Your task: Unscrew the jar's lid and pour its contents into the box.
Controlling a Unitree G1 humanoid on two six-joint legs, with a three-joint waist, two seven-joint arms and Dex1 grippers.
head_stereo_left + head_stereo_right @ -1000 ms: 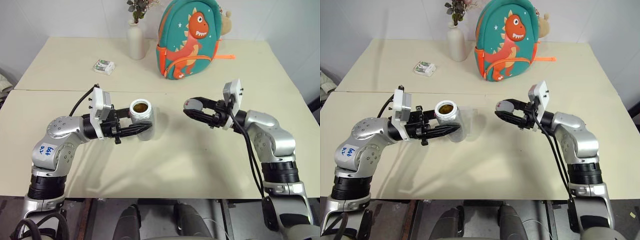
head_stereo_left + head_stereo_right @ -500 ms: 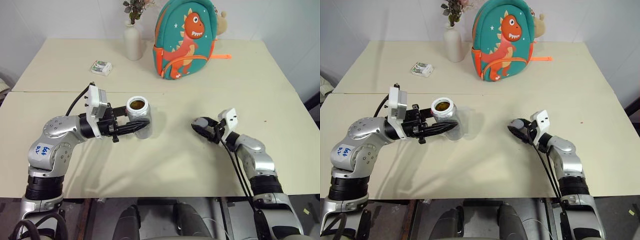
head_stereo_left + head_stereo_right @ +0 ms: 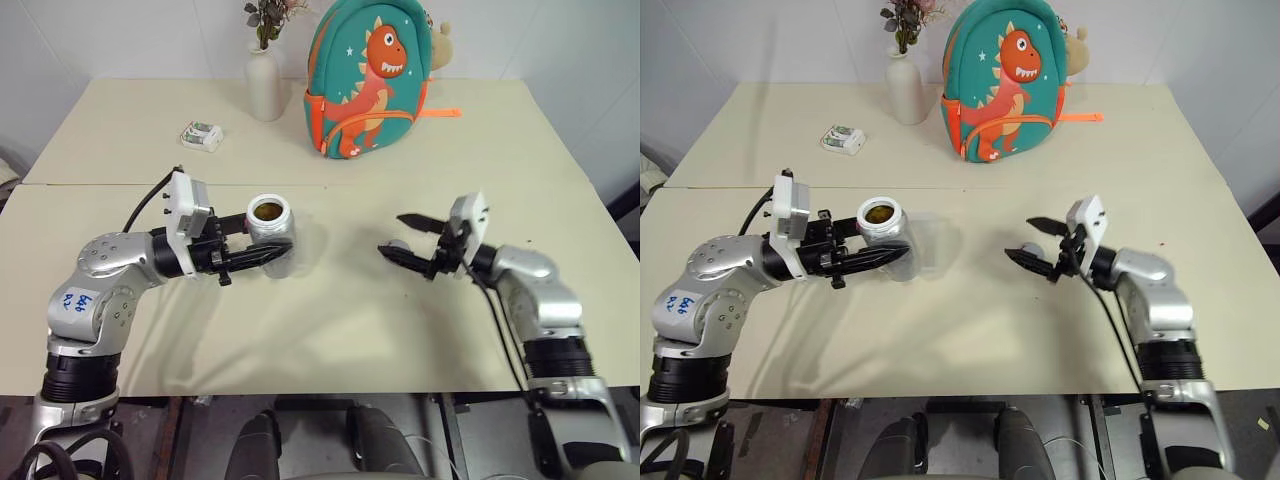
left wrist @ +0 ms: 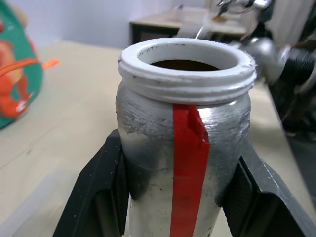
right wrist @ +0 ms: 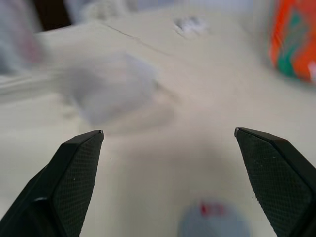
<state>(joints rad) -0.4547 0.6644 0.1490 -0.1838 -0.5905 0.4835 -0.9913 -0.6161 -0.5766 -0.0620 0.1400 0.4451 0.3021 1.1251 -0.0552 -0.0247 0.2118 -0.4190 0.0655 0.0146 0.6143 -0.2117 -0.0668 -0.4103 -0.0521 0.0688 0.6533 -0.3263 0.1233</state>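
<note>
While left fingers (image 3: 262,260) pinch open jar (image 3: 270,234) near table (image 3: 330,330) centre, right fingers (image 3: 408,237) spread w/ lid (image 5: 212,221) lying below, clear box (image 3: 932,244) just behind jar, vase (image 3: 264,84), backpack (image 3: 368,78), packet (image 3: 202,135) at 12 o'clock.

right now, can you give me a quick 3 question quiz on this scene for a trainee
1. True or false: the lid sits screwed on the jar.
2. Which gripper holds the jar? A) left gripper B) right gripper C) neither
3. Fill in: the lid lies on the ____ below the right gripper's open fingers.

Key
1. False: the jar's mouth is open, with brown contents showing inside.
2. A: its fingers clamp the jar's sides, seen up close in the left wrist view.
3. table
</note>
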